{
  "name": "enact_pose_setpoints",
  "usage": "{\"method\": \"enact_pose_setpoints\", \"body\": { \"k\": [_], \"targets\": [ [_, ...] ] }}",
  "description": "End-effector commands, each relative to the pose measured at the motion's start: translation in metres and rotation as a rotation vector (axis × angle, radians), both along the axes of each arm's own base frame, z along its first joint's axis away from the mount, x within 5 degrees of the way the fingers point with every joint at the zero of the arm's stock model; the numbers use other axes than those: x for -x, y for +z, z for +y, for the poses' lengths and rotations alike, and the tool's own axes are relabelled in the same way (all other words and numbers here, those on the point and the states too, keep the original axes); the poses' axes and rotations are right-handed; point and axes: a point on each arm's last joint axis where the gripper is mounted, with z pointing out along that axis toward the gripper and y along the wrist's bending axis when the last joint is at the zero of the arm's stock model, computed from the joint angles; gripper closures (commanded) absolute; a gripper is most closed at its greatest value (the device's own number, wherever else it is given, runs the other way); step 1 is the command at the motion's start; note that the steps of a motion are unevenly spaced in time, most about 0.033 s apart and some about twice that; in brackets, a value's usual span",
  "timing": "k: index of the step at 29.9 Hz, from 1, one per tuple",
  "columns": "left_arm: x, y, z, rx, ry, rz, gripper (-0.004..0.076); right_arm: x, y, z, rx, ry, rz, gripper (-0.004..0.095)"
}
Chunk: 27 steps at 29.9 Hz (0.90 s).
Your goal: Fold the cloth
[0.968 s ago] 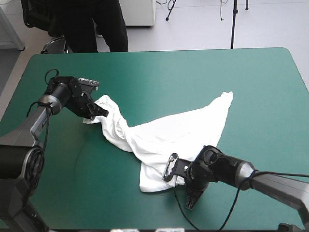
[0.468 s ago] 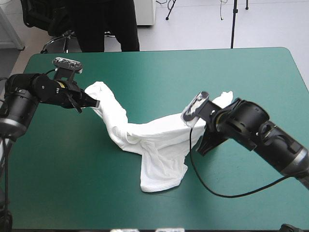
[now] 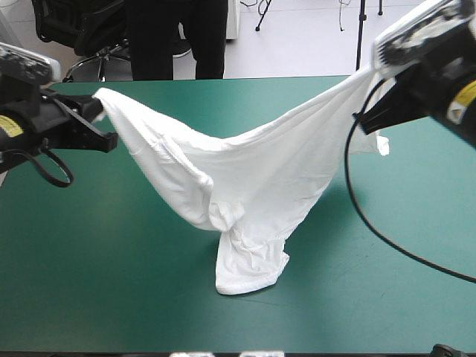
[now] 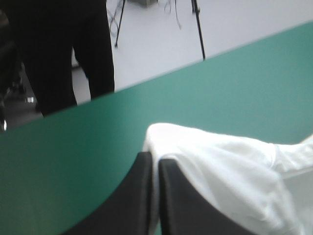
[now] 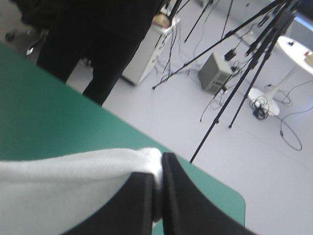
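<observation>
T-shirt (image 3: 245, 178) slung above teal-green bench (image 3: 387, 282), long axis 9-to-3 o'clock, sagging tail touching down at 6 | left fingers (image 4: 139, 196) clamped on 9 o'clock corner | right fingers (image 5: 181, 196) clamped on 3 o'clock corner

Robotics lab or test room, not a home. A left gripper (image 4: 154, 161) and a right gripper (image 5: 157, 169), both black-fingered, hung over a table (image 3: 111, 282) with a teal-green cover. Past the far edge was a bare pale floor (image 5: 274, 196) with black tripod stands (image 5: 229, 93), loose cables (image 5: 291, 134) and a grey box unit (image 5: 217, 73) by the tripod feet. A white cabinet (image 5: 146, 54), a round white pedestal table (image 5: 293, 49) and a black office chair (image 3: 71, 22) stood nearby.
</observation>
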Motion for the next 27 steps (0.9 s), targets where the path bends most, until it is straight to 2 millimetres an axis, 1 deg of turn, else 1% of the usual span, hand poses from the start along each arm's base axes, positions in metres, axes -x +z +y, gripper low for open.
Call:
{"method": "enact_pose_setpoints", "body": {
  "k": [1,4,8,11,14,16,19,24,27],
  "targets": [
    [0.042,0.059,0.004,0.111,-0.041,-0.307,0.0733,0.028,0.039,-0.032,-0.108,-0.025,-0.225,0.0925],
    [0.073,0.091,0.007,0.14,-0.072,-0.473,0.0733,0.047,0.057,-0.047,-0.191,-0.004,-0.326,0.0925],
    [0.114,0.123,0.016,0.18,-0.075,-0.658,0.0733,0.068,0.068,-0.058,-0.276,0.079,-0.388,0.0925],
    [0.14,0.138,0.021,0.205,-0.078,-0.764,0.0733,0.087,0.072,-0.066,-0.335,0.166,-0.411,0.0925],
    [0.159,0.146,0.023,0.234,-0.104,-0.82,0.0733,0.102,0.073,-0.072,-0.383,0.238,-0.414,0.0925],
    [0.167,0.148,0.023,0.235,-0.128,-0.846,0.0733,0.111,0.074,-0.075,-0.409,0.286,-0.413,0.0925],
    [0.176,0.147,0.022,0.228,-0.158,-0.855,0.0733,0.12,0.071,-0.078,-0.419,0.332,-0.386,0.0925],
    [0.181,0.143,0.022,0.213,-0.168,-0.828,0.0733,0.124,0.063,-0.077,-0.427,0.373,-0.281,0.0925],
    [0.178,0.139,0.021,0.191,-0.175,-0.781,0.0733,0.119,0.056,-0.072,-0.413,0.369,-0.204,0.0925]
  ]
}}
